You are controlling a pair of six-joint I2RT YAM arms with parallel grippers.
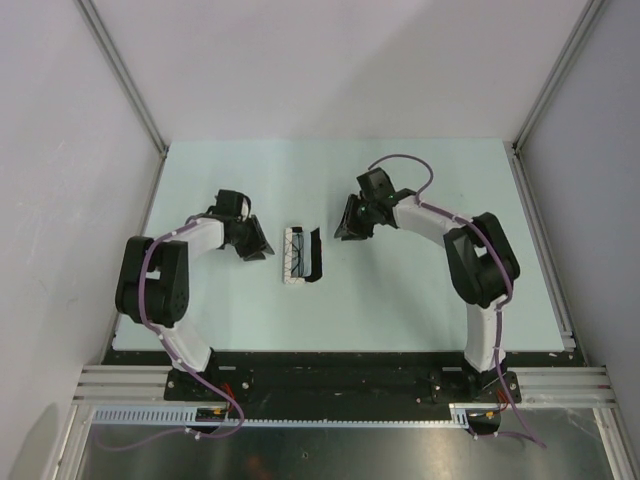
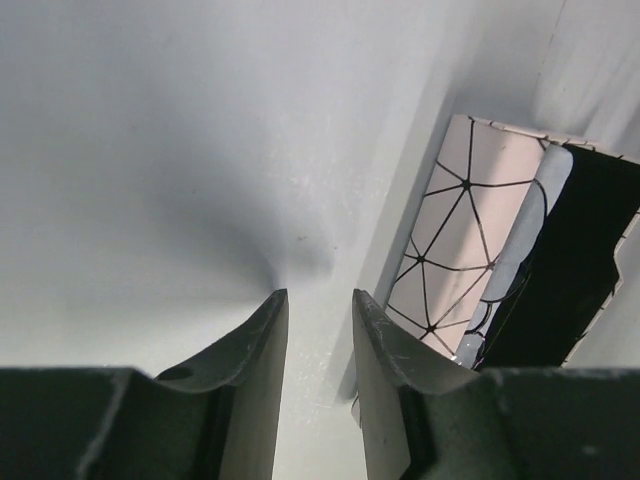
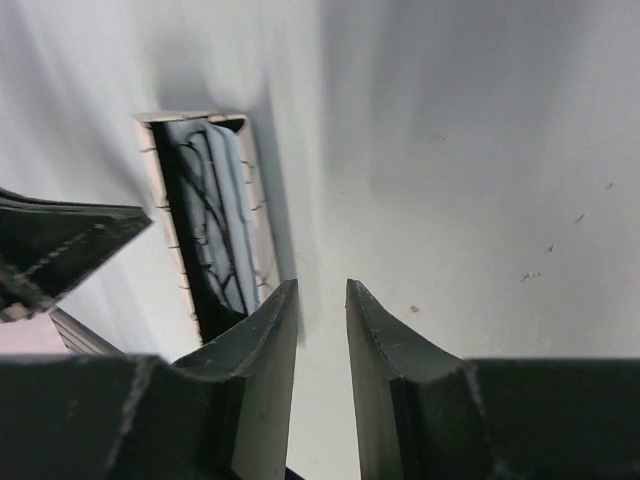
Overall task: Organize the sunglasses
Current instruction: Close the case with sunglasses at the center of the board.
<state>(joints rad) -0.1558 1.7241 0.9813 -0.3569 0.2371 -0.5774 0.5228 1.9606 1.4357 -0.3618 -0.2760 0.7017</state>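
Apparently the sunglasses (image 3: 215, 205) are laid in the open case (image 1: 293, 256) at mid-table, between the left gripper (image 2: 318, 305) and the right gripper (image 3: 322, 295), each held narrowly parted and empty, so closing is judged in hand: the flap (image 1: 316, 254) must be pushed over.

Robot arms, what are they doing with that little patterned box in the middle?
They are tidying up sunglasses. A patterned case lies open on the table between the arms, its black flap folded out, with what look like sunglasses inside. The left pincer sits just beside the case on one side, and the right pincer is near it on the other. Both pincers are only slightly open and hold nothing.
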